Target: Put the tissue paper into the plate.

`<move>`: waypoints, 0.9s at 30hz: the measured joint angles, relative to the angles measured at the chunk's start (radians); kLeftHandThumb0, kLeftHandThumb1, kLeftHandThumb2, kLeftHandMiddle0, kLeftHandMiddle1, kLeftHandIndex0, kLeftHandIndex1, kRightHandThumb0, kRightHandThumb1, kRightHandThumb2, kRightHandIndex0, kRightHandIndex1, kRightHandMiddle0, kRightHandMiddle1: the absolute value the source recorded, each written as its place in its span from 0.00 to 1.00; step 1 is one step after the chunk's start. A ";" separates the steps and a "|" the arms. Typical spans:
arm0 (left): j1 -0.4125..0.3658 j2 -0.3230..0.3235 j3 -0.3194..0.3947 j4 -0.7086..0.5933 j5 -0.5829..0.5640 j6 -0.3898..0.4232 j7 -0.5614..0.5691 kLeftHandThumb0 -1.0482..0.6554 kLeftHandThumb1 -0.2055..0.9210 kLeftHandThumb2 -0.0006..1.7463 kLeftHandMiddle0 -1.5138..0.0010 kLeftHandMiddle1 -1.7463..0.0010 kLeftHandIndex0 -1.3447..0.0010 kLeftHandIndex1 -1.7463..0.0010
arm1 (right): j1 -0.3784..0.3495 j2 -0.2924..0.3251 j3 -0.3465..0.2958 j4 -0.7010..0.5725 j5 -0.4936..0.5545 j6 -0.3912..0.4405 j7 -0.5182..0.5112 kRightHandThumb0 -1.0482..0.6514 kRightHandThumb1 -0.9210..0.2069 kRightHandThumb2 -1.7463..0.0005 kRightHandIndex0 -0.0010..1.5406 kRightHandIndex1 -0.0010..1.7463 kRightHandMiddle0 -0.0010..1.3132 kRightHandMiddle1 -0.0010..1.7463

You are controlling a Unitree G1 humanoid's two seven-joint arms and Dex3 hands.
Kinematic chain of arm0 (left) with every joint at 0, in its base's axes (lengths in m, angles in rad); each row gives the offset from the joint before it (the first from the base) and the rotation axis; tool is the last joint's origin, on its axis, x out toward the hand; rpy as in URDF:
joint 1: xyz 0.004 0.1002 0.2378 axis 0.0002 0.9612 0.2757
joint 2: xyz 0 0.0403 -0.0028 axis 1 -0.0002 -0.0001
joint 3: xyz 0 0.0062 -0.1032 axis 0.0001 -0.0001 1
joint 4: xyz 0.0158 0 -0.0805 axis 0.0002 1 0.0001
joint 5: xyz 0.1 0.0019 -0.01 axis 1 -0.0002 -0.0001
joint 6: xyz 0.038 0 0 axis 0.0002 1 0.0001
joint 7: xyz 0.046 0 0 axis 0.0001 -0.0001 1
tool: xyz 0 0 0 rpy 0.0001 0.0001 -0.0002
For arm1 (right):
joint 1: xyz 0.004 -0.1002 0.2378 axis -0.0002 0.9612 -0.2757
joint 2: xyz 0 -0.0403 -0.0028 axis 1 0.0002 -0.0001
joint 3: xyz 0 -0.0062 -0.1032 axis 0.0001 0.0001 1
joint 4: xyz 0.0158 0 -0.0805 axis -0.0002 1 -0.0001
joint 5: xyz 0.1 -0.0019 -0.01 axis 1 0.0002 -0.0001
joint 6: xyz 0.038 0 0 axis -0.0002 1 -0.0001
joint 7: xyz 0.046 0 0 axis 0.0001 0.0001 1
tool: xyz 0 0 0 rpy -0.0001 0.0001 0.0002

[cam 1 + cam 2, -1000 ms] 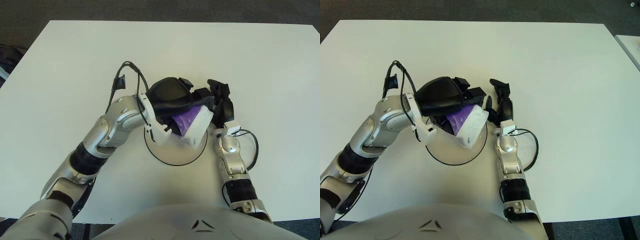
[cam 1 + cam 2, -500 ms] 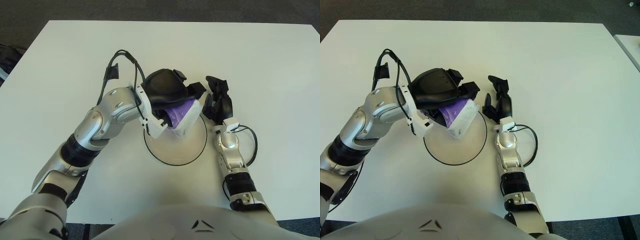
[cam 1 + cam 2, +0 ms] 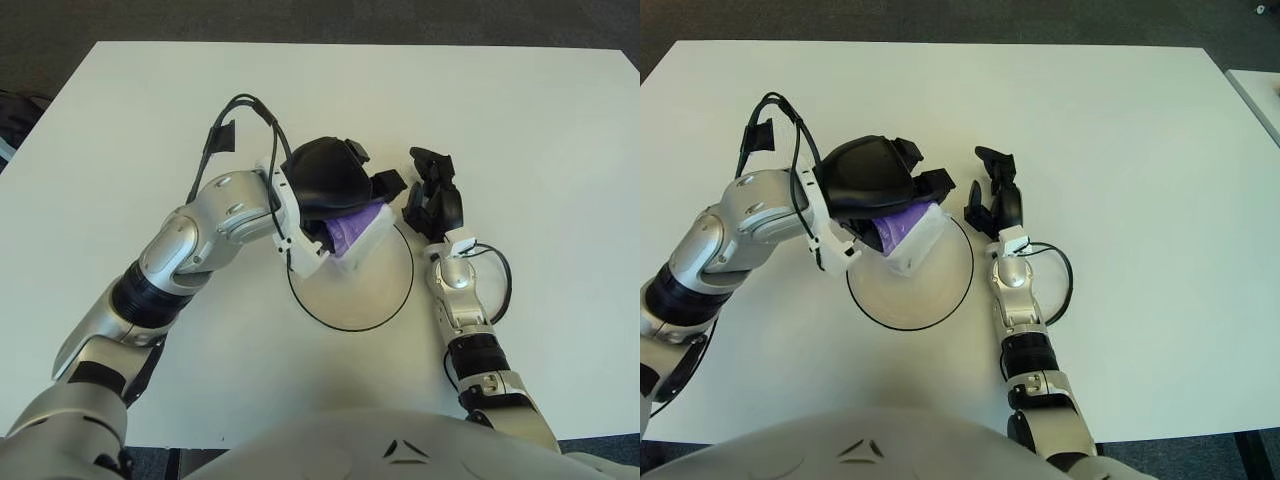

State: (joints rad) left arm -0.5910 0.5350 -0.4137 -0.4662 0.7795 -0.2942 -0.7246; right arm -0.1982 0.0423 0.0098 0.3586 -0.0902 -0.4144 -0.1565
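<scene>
I have the left hand over the far-left rim of the plate, its fingers closed around the tissue pack. The pack is purple with a white end, and it shows below the palm. Its white end points down and toward the plate's centre; its long axis runs from the palm on a slant toward the plate's right side. I cannot tell whether the pack's lower end touches the plate or hangs just above it.

The plate is a shallow white disc with a dark rim, lying on the white desk. The pack lies inside the rim's outline at its far-left part, so the drop point is already under it.

The right hand shows just beyond the plate's far-right rim, fingers loosely spread and holding nothing. It stands just beside the left hand's fingertips but apart from the pack.

My judgement: the carry is nearly complete and the step in hand is the release. The left hand is the only one with the pack, so the move falls to it. The pack wants a short lowering toward the plate's centre before the fingers part.

Risk noted: the pack sits close to the rim, and a release here could leave it propped on the edge.
</scene>
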 measured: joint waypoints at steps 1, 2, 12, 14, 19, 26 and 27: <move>0.000 0.001 0.000 0.000 0.000 -0.002 -0.002 0.35 0.52 0.70 0.18 0.00 0.58 0.00 | -0.001 0.000 -0.001 0.002 0.001 0.000 0.000 0.26 0.00 0.52 0.16 0.27 0.00 0.60; 0.000 0.002 0.000 0.000 0.000 -0.004 -0.003 0.35 0.52 0.70 0.18 0.00 0.58 0.00 | -0.002 0.000 -0.002 0.003 0.001 0.000 0.000 0.26 0.00 0.52 0.16 0.27 0.00 0.60; 0.000 0.004 0.000 0.004 -0.006 -0.016 -0.013 0.35 0.56 0.67 0.19 0.00 0.61 0.00 | -0.011 0.001 -0.008 0.016 0.007 0.000 0.001 0.26 0.00 0.52 0.15 0.28 0.00 0.60; 0.000 0.004 0.001 0.007 -0.009 -0.021 -0.011 0.36 0.59 0.65 0.29 0.00 0.63 0.00 | -0.011 0.001 -0.009 0.017 0.008 0.000 0.002 0.26 0.00 0.52 0.15 0.28 0.00 0.60; 0.016 0.006 0.016 0.003 -0.012 -0.024 -0.002 0.29 0.90 0.42 0.85 0.43 0.87 0.36 | -0.014 0.002 -0.011 0.019 0.010 0.001 0.008 0.26 0.00 0.52 0.16 0.29 0.00 0.61; 0.036 0.045 0.024 0.003 -0.064 -0.059 -0.028 0.05 0.99 0.31 0.99 0.95 0.99 0.95 | -0.012 0.001 -0.013 0.019 0.029 0.001 0.034 0.24 0.00 0.51 0.16 0.31 0.00 0.61; 0.035 0.051 0.024 0.006 -0.068 -0.067 -0.031 0.03 1.00 0.31 0.99 0.97 0.99 0.97 | -0.012 0.000 -0.013 0.018 0.031 0.001 0.041 0.24 0.00 0.51 0.16 0.31 0.00 0.60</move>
State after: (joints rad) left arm -0.5562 0.5862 -0.3895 -0.4607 0.7115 -0.3614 -0.7553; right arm -0.2101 0.0428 -0.0029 0.3771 -0.0590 -0.4135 -0.1159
